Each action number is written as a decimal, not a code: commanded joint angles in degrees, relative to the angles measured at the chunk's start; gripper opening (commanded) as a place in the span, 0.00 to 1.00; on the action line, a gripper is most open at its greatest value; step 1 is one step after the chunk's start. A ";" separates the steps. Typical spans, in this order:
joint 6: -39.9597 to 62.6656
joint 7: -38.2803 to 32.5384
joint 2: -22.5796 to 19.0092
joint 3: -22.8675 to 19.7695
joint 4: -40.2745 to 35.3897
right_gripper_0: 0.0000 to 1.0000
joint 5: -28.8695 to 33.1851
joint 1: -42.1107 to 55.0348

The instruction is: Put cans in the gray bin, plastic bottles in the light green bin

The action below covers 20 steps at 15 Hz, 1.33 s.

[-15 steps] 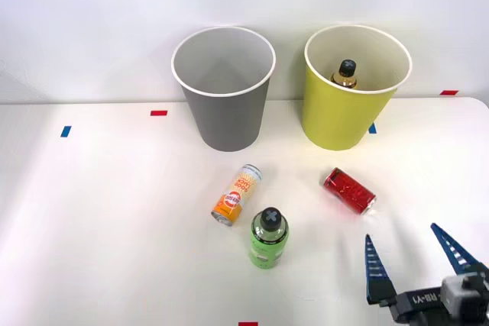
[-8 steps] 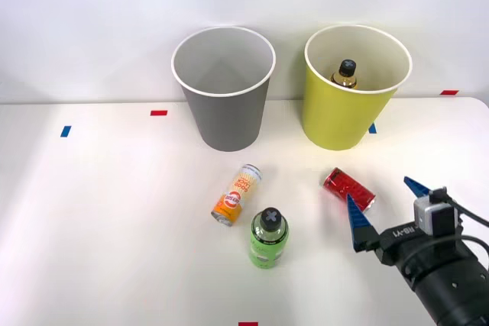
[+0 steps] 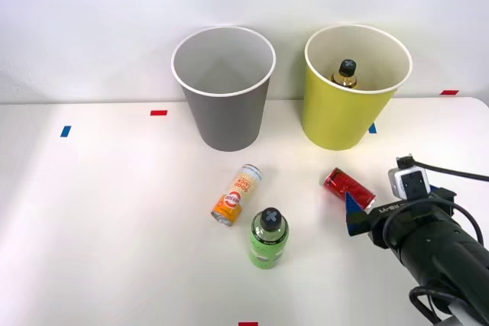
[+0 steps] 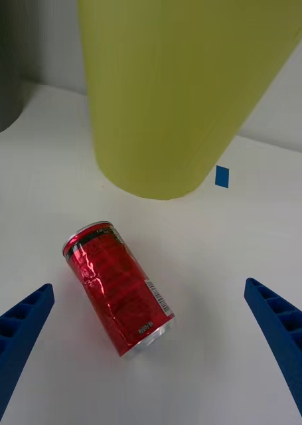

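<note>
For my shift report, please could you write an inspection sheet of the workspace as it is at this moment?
Surface: white table with small blue and red tape marks.
Job's things: red can lying on its side; orange and white can lying near the green bottle, which points its black cap at the camera; amber bottle inside the light green bin; gray bin looks empty.
Clutter: nothing seen.
Grippers: right gripper open, fingers still above and short of the red can, not touching.
Cables: black cable on the right arm.
Surroundings: plain white wall.
</note>
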 commanded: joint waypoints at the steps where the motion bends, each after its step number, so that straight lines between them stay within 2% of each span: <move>1: 9.67 -4.28 -4.27 7.00 -0.26 1.00 2.58 -9.04; 2: 11.60 -4.72 -5.33 8.67 0.45 1.00 2.05 -11.50; 6: 17.14 -6.04 -10.95 12.45 3.00 1.00 -9.81 -21.96; 8: 19.34 -11.84 -13.15 16.23 3.35 1.00 -10.25 -25.30; 10: 19.34 -16.49 -14.64 18.25 4.23 1.00 -10.69 -27.14; 15: 19.25 -16.23 -16.58 18.34 9.76 1.00 -17.81 -33.03; 17: 19.25 -14.82 -19.56 19.22 10.55 1.00 -22.12 -35.67; 19: 19.34 -14.82 -22.64 22.38 10.64 1.00 -24.14 -38.74; 20: 19.34 -14.91 -24.22 23.26 10.64 1.00 -27.30 -40.24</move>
